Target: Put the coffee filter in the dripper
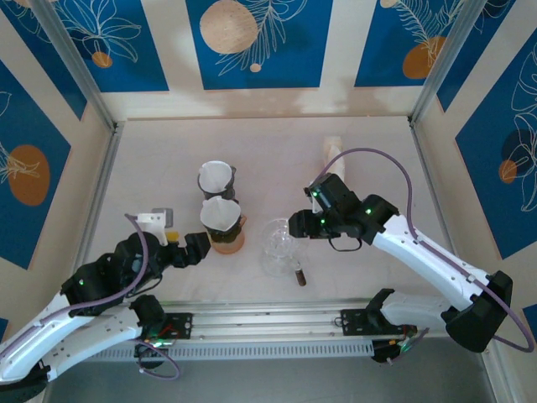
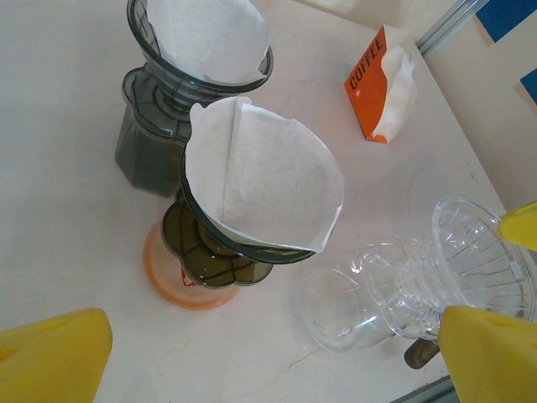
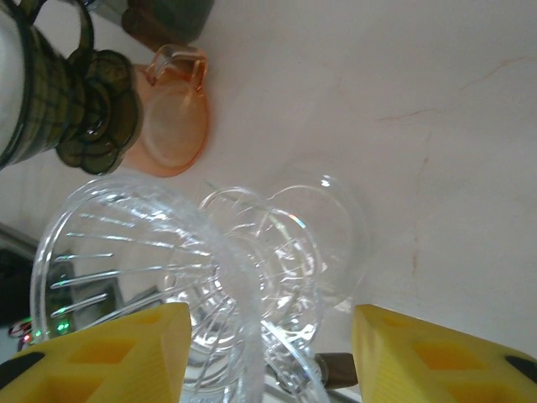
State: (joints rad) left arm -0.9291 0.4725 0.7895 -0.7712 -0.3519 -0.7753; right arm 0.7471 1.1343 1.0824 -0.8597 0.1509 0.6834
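Paper coffee filter (image 2: pixel 268 180), a white cone, sits in the dark green dripper (image 2: pixel 214 252). We see the clear ribbed dripper (image 3: pixel 126 243) standing on a clear glass vessel between the yellow fingers (image 3: pixel 109 353) of the right tool (image 3: pixel 273 353); they do not grip it yet. The left tool (image 1: pixel 195 249) stands wide.

Bright, even, diffuse light falls from overhead. The pale table (image 1: pixel 377 159) looks almost washed out, and shadows are soft and short. In the top view the frame posts (image 1: pixel 71 59) splay toward ten and two o'clock, a wide-angle stretch. In the left wrist view the paper filter (image 2: pixel 264 180) is sharp and nearly blown white, while the yellow pads (image 2: pixel 50 357) of the left gripper (image 2: pixel 273 353) blur at seven and five o'clock. The clear dripper (image 3: pixel 143 269) carries small glints. The right gripper (image 3: pixel 273 357) shows its own yellow pads (image 3: pixel 436 361) soft at seven and five o'clock.
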